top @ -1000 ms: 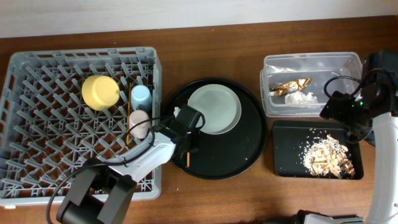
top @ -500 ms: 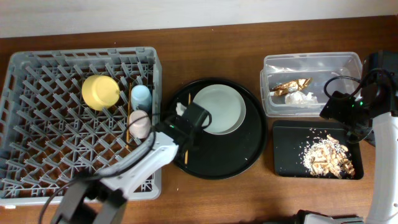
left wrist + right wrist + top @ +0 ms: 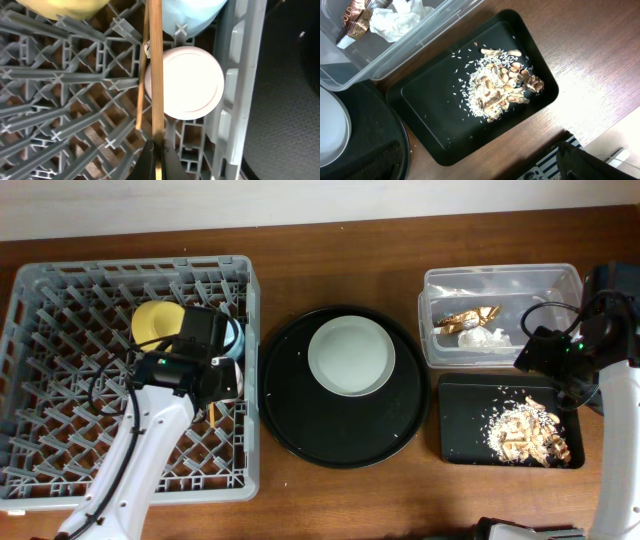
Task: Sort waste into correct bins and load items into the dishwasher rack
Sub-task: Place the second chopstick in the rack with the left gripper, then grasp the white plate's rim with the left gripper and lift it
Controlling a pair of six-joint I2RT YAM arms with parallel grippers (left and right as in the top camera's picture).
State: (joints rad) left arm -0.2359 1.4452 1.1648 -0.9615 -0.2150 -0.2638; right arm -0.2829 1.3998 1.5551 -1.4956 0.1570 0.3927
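Note:
My left gripper is shut on a thin wooden chopstick, held low over the right side of the grey dishwasher rack. A second chopstick lies in the lattice just to its left. The pink cup, light-blue cup and yellow bowl stand in the rack beside it. The pale plate rests on the round black tray. Gold wrapper and tissue lie in the clear tub. Food scraps lie in the black rectangular tray. My right gripper hangs open by the bins, holding nothing.
The rack's right wall runs close beside the held chopstick. In the right wrist view one dark finger shows near the table's front edge, over a striped metal device.
My left arm has swung left from the round tray to over the rack, carrying the chopstick. The right arm has not moved.

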